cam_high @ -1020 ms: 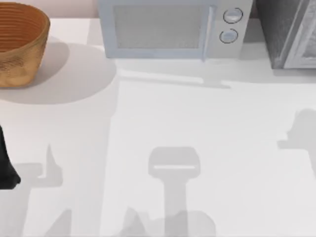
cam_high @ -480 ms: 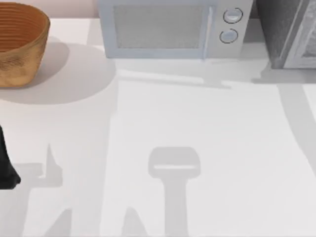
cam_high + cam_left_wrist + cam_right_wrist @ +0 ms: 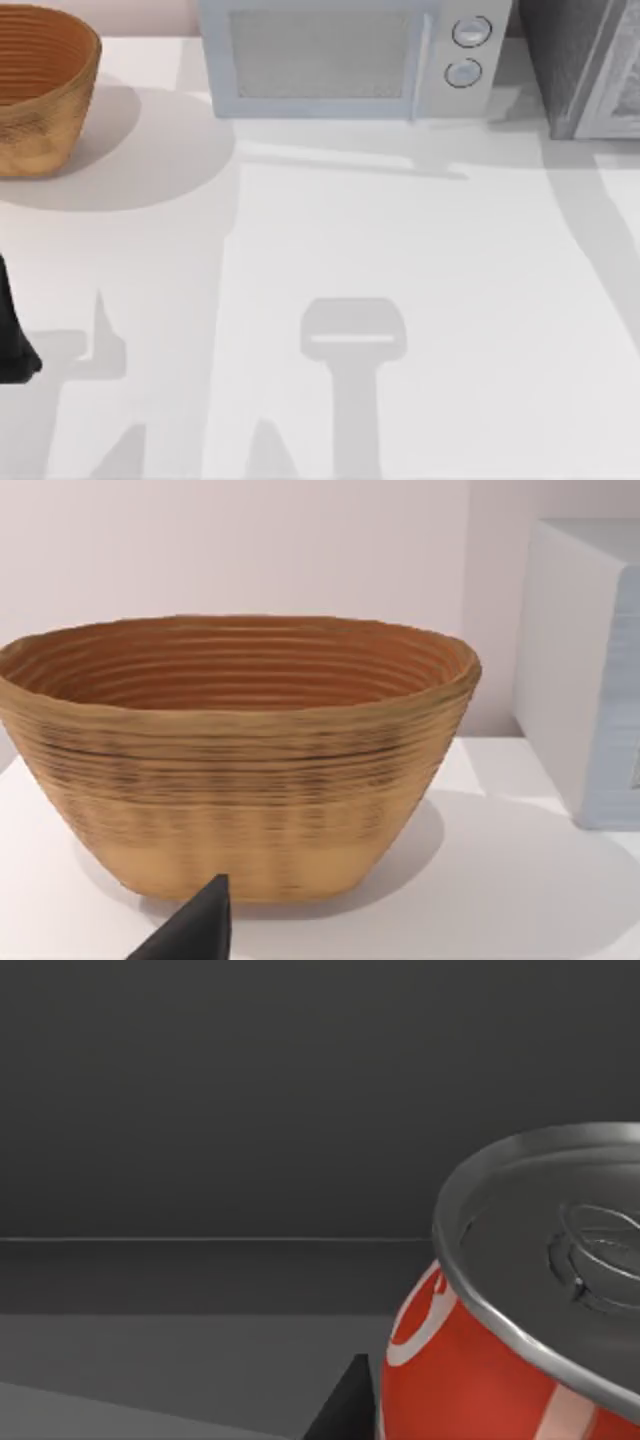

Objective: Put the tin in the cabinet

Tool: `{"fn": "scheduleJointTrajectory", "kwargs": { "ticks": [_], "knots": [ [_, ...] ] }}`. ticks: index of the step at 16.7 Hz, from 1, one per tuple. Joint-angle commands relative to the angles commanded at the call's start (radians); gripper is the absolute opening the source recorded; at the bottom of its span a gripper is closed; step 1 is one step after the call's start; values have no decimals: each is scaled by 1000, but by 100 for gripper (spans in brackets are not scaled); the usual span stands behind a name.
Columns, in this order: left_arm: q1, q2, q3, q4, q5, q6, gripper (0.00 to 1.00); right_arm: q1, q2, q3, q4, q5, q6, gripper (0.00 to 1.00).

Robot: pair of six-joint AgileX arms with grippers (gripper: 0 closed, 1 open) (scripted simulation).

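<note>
Since a second ago the arm shadow on the table's [image 3: 420, 250] right side has swept from a blob at the right edge to a long streak running up to the cabinet [image 3: 585, 65] at the far right corner; nothing else on the table shifted.

Right wrist view: the tin [image 3: 520, 1320] sits close up, silver top tilted toward the camera, red label with a white mark below the rim. Behind it are dark grey surfaces with a thin horizontal line, which look like the cabinet's interior. One dark fingertip [image 3: 340, 1405] of the right gripper shows just beside the tin; cannot tell if the claw is clenched on it or released.

Left arm [image 3: 12, 330] is parked at the left edge, near side. Its wrist view faces the woven basket [image 3: 235, 755] at far left, with the light grey microwave [image 3: 345, 55] beside it. One dark finger [image 3: 195, 930] shows; claw state cannot be told.
</note>
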Motion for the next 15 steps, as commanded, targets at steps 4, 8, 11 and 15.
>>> {"fn": "scheduleJointTrajectory", "kwargs": {
  "ticks": [4,8,11,15],
  "knots": [
    [0,0,0,0,0,0,100,-4,-3,-4,2,-1,2,0],
    [0,0,0,0,0,0,100,-8,58,66,-17,-7,3,0],
    [0,0,0,0,0,0,100,-20,185,228,-58,-18,2,0],
    [0,0,0,0,0,0,100,-45,402,542,-134,-36,2,0]
  ]
}}
